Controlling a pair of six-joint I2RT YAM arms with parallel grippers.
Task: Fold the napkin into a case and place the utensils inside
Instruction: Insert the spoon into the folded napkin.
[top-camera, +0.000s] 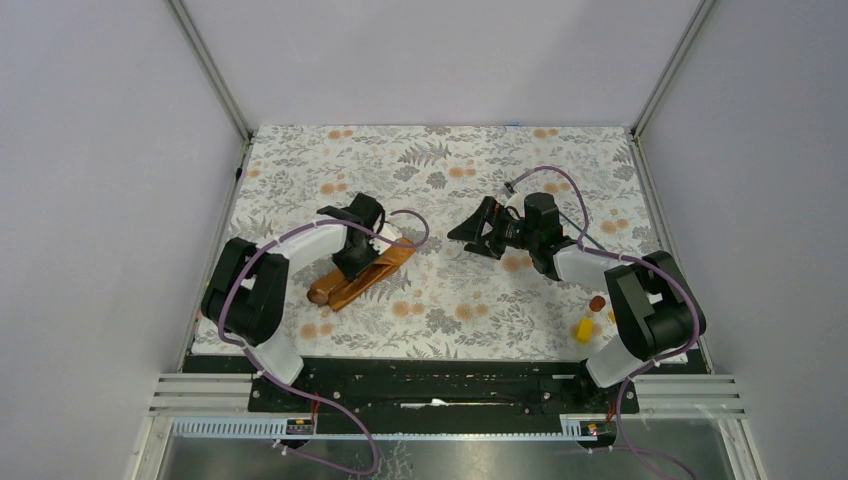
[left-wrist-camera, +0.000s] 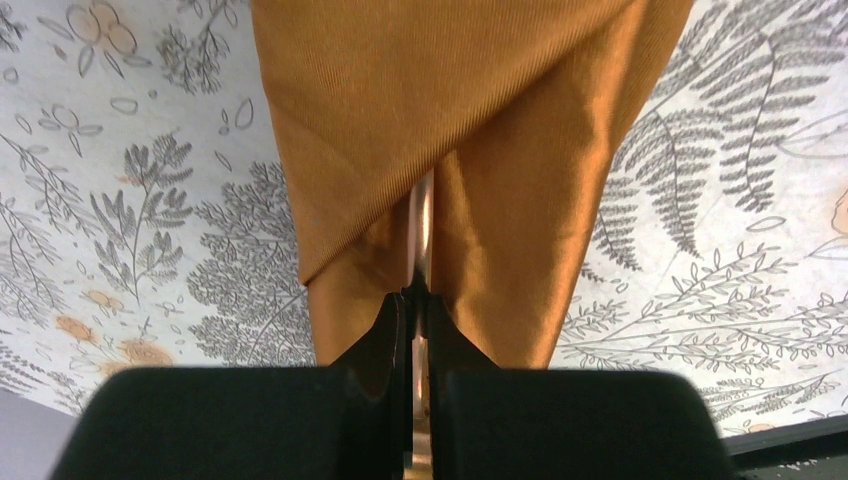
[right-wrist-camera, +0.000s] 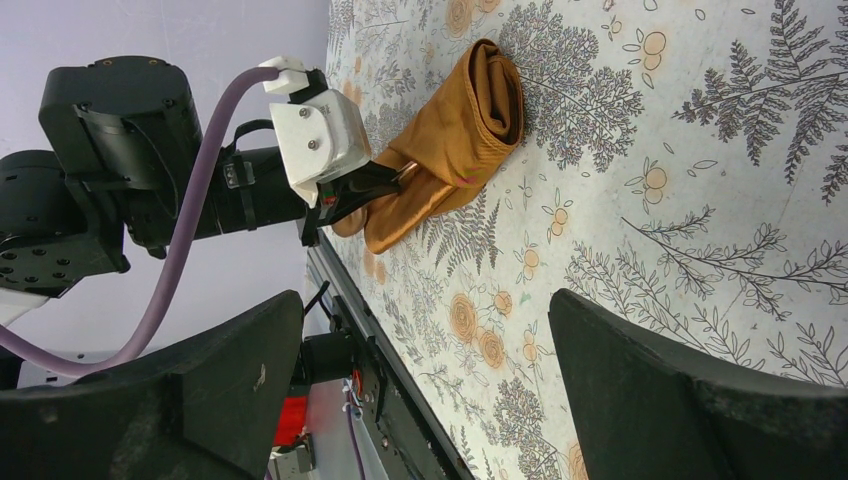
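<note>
Left wrist: utensil (left-wrist-camera: 424, 225) at case (left-wrist-camera: 500, 130) mouth

Shut left claw (left-wrist-camera: 418, 300) pinches copper handle, tip under cloth fold; case lies left on worktop (left-wrist-camera: 130, 250). Well apart, right claw (right-wrist-camera: 425, 350) wide, empty. Best imo: hold handle aligned w/ slit, push slow.

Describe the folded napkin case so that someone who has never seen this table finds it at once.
On the fern-patterned table, look to the left half. The case lies flat under the left gripper, which pinches a copper utensil handle poking from it. It is the only cloth: long, narrow, shiny orange-brown, unlike the small yellow block far right.
</note>
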